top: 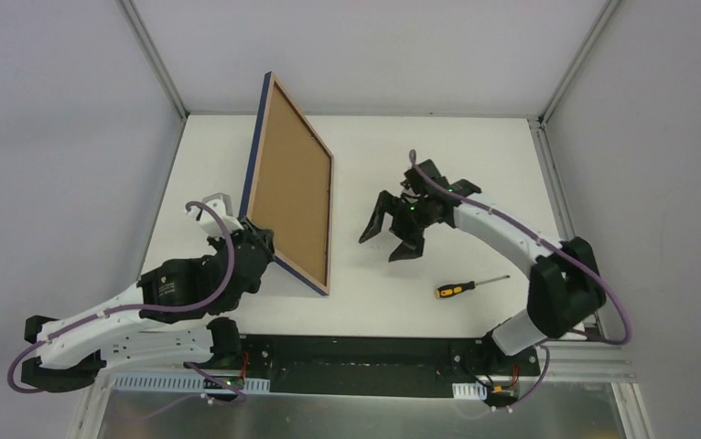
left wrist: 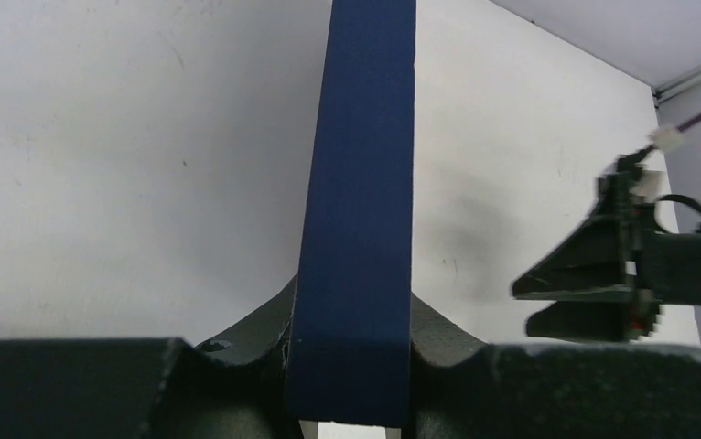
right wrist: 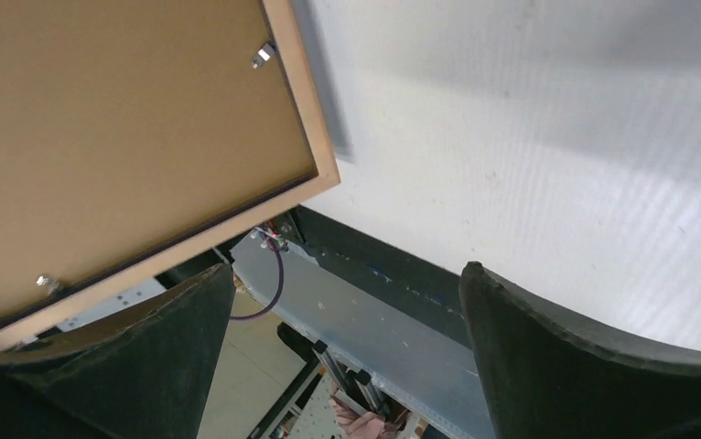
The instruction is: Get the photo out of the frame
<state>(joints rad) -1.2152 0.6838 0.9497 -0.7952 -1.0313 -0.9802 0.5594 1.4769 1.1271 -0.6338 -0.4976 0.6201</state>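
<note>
The frame (top: 260, 151) stands tilted on edge at the table's left, its dark blue edge to the left and its brown backing board (top: 290, 187) facing right. My left gripper (top: 257, 240) is shut on the near end of the frame's upper edge; in the left wrist view the blue edge (left wrist: 358, 210) runs up between its fingers (left wrist: 457, 334). My right gripper (top: 391, 238) is open and empty, a little right of the frame. The right wrist view shows the wood-coloured rim (right wrist: 306, 110), the backing (right wrist: 118, 119) and small metal clips (right wrist: 263, 55). The photo is hidden.
A screwdriver (top: 469, 286) with a yellow and black handle lies on the table at the front right. White walls and metal posts close in the table at the back and sides. The black base rail (top: 365, 352) runs along the near edge.
</note>
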